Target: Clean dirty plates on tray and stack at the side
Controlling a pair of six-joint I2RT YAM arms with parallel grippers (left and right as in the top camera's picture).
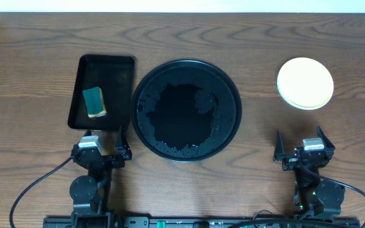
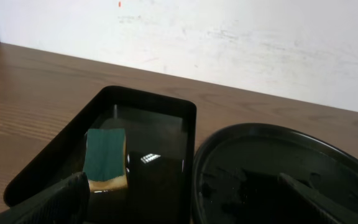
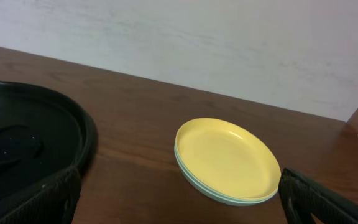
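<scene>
From overhead, the round black tray sits mid-table with no plate on it, its floor speckled with what look like droplets. The plates lie stacked on the bare wood tabletop, well to the tray's right, with the pale yellow one on top. A rectangular black tray lies just left of the round one and holds a green-and-yellow sponge. The left gripper sits near the rectangular tray's near edge, the right gripper below the plates. Both have their jaws spread and hold nothing.

In the left wrist view, the sponge lies flat in the rectangular tray, with the round tray just beside it. Wide-apart fingers frame the bottom corners.

In the right wrist view, a mint-green rim shows under the yellow plate, though the number of plates beneath is hard to tell. The fingers stand apart with nothing between them.
</scene>
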